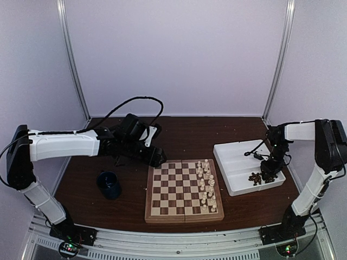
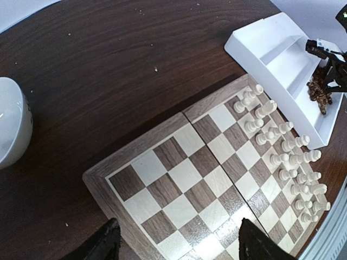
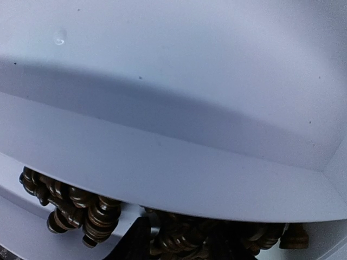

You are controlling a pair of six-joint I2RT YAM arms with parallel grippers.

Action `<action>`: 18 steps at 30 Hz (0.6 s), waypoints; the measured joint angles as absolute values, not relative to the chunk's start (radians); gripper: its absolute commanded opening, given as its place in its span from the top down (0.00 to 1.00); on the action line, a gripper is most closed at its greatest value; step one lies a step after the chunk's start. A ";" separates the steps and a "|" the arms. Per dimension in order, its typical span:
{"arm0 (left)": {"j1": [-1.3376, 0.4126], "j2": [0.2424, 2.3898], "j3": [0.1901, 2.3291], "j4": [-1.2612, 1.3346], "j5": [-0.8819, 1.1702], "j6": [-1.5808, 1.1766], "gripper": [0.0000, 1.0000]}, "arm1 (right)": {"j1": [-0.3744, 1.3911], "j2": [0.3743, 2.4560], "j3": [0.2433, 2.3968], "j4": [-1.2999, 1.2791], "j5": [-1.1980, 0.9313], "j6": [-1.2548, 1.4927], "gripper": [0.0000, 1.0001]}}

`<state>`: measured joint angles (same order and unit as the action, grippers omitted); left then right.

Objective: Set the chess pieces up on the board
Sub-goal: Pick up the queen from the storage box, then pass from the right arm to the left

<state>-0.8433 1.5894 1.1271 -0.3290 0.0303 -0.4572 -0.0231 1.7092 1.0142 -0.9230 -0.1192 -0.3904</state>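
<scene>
The chessboard (image 1: 168, 192) lies at the table's middle front. Cream pieces (image 1: 206, 184) stand in its two right-hand columns, also shown in the left wrist view (image 2: 287, 157). The rest of the board (image 2: 179, 179) is bare. Dark brown pieces (image 1: 255, 177) lie heaped in the near compartment of the white tray (image 1: 238, 154). My left gripper (image 1: 158, 158) hovers open and empty over the board's far left corner (image 2: 181, 246). My right gripper (image 1: 268, 173) is down in the heap. Its fingers stand apart with dark pieces (image 3: 81, 208) between and beside them (image 3: 181, 246).
A dark blue cup (image 1: 110, 184) stands left of the board. The tray's divider wall (image 3: 162, 162) rises just beyond my right fingers, and its far compartment (image 2: 276, 46) holds nothing. White walls and metal posts close in the back and sides.
</scene>
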 measured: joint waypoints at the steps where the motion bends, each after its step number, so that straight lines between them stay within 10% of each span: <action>1: -0.843 1.589 1.126 -0.328 0.031 -0.458 0.25 | -0.022 1.710 1.014 -0.923 -0.117 -0.391 0.67; 18: -0.843 1.611 1.125 -0.279 0.098 -0.459 0.26 | -0.024 1.406 0.998 -0.974 -0.205 -0.416 0.84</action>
<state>-0.8433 1.6108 1.1248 -0.2787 0.0982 -0.4591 -0.0238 1.4055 0.9981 -0.9741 -0.2050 -0.4156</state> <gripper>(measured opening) 0.746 0.212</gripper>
